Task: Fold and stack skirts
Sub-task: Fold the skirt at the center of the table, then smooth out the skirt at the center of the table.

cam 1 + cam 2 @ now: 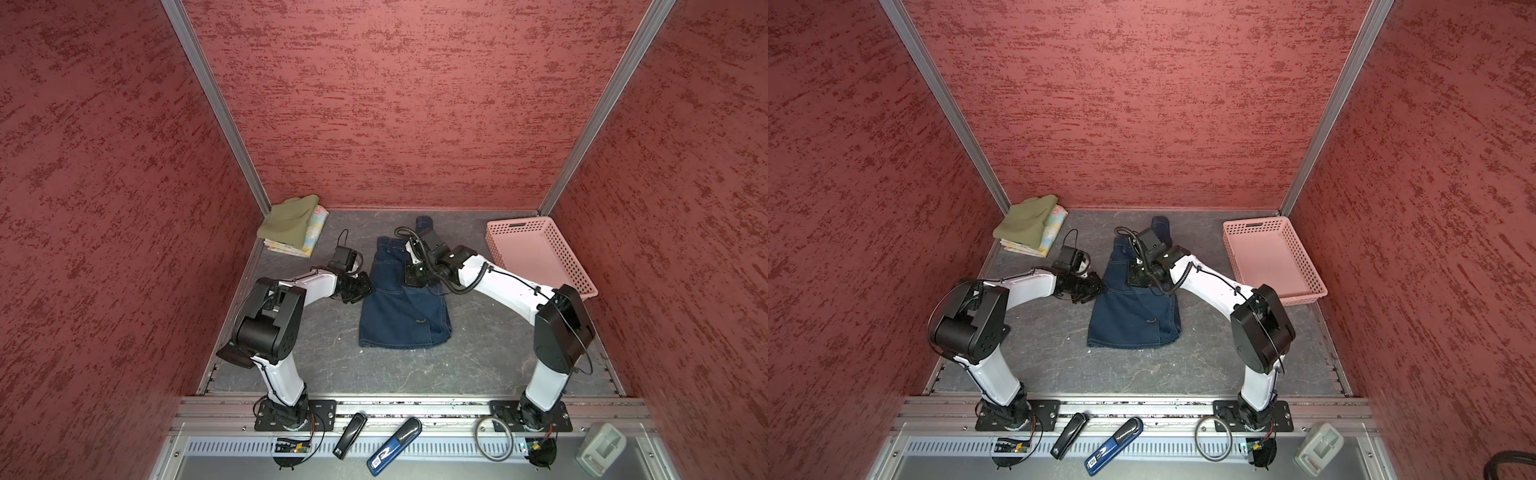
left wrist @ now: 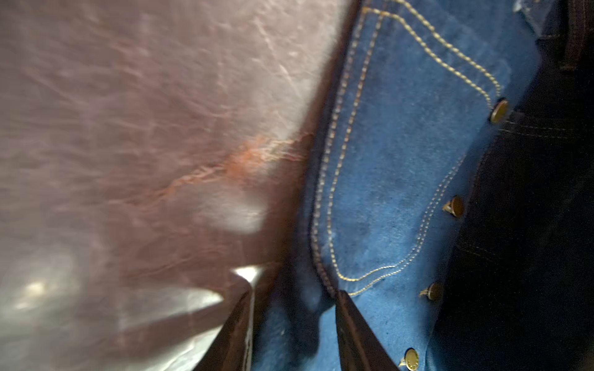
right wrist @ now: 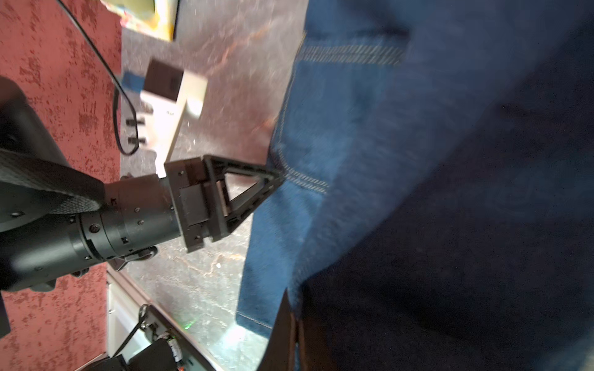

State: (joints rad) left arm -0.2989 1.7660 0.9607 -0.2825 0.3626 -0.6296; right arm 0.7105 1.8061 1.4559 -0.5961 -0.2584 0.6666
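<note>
Back-left corner of the table [image 1: 478, 353]: olive skirt [image 1: 289, 224] folded, lying on top of the folded floral skirt [image 1: 309, 239], whose edges stick out on the near and right sides. Same in both top views [image 1: 1025, 220] [image 1: 1050, 235].

Left gripper [image 1: 363, 289] is low at the left edge of the denim skirt [image 1: 399, 320], about halfway up its length. The left wrist view shows the fingers [image 2: 238, 331] spread with the skirt's side seam lying in the gap [image 2: 297, 286]. Nothing is clamped between them.

The denim skirt sits mid-table, waistband toward the back wall, hem toward the robot. Pocket stitching and brass buttons [image 2: 498, 110] are visible on the lighter left part. The right part looks darker, like a flap turned over.

Right gripper [image 1: 415, 280] is over the upper middle of the skirt, fingers pressed together [image 3: 291, 318]. In the right wrist view they pinch the edge of that dark denim flap [image 3: 450, 225], which fills most of that picture. That view also shows the left gripper's tip [image 3: 273, 180] touching the skirt's seam.

Far right – pink basket [image 1: 519, 228] against the back-right corner, apart from the skirt.
</note>
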